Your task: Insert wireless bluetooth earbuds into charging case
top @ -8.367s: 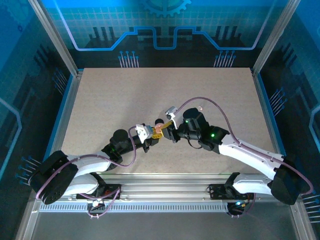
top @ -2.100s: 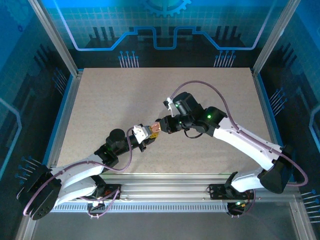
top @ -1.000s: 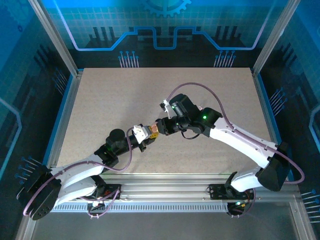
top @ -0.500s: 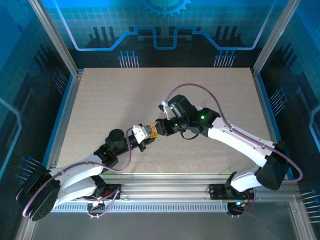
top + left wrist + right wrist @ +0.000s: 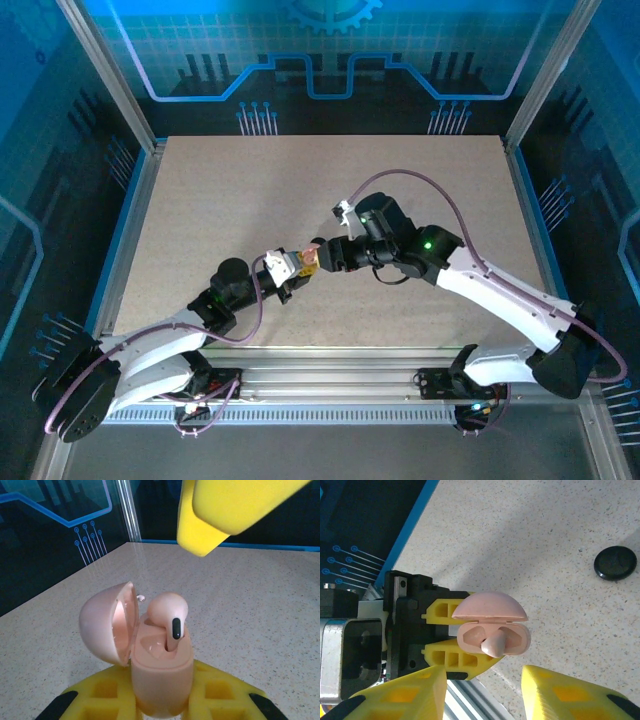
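top external: the left gripper [image 5: 288, 276] was clenched on the charging case [image 5: 309, 264]. the right gripper [image 5: 320, 256] hung just beside it, jaws apart and empty. the case was too small here to read.

left wrist: a pink earbud [image 5: 169, 612] stood in one socket beside the open lid [image 5: 107, 622], its head proud of the rim. left like that, it could tip out if the case tilted, or jam the lid. the case's base was just in view.

right wrist: the neighbouring socket looked empty, and a black puck [image 5: 615, 562] lay well apart. whether the earbud was fully home could not be told.
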You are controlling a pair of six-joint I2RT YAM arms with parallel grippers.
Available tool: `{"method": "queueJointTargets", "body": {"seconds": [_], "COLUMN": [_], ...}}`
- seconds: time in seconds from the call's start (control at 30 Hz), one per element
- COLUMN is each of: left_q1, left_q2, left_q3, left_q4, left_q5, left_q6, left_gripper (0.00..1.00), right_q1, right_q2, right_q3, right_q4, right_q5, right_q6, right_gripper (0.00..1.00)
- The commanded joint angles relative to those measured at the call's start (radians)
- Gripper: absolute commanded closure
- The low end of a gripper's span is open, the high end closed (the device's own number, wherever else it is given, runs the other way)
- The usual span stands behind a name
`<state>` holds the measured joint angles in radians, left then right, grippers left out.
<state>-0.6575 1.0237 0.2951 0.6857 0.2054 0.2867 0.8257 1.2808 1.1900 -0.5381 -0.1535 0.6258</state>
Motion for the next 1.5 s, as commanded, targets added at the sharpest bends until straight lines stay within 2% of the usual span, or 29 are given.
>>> {"method": "queueJointTargets", "body": {"seconds": [0.0,0.3,0.73,1.23,1.47], "left_q1": [-0.005,-0.004,-0.005,-0.005,-0.005], "left_q2": [-0.013,-0.022,-0.025,-0.028,-0.022], "left_q3": [0.008,0.008,0.01,0.014,0.01], "left_q4": [0.038,0.026,0.017,0.008,0.009], "left_q5": [-0.005,-0.01,-0.001,0.002,0.002], "left_q6": [-0.016,-0.017,-0.017,-0.016,-0.018], "left_gripper": [0.94,0.94,0.94,0.94,0.94], "right_q1": [-0.013,-0.016,-0.028,-0.038,-0.041], "right_q2": [0.018,0.066,0.109,0.115,0.106], "right_q3": [-0.032,-0.036,0.006,0.028,0.026], "right_q4": [0.039,0.085,0.096,0.09,0.122], "right_q5": [-0.07,-0.129,-0.14,-0.131,-0.145], "right_q6": [0.07,0.091,0.047,0.012,-0.003], "right_gripper": [0.57,0.64,0.67,0.65,0.61]}}
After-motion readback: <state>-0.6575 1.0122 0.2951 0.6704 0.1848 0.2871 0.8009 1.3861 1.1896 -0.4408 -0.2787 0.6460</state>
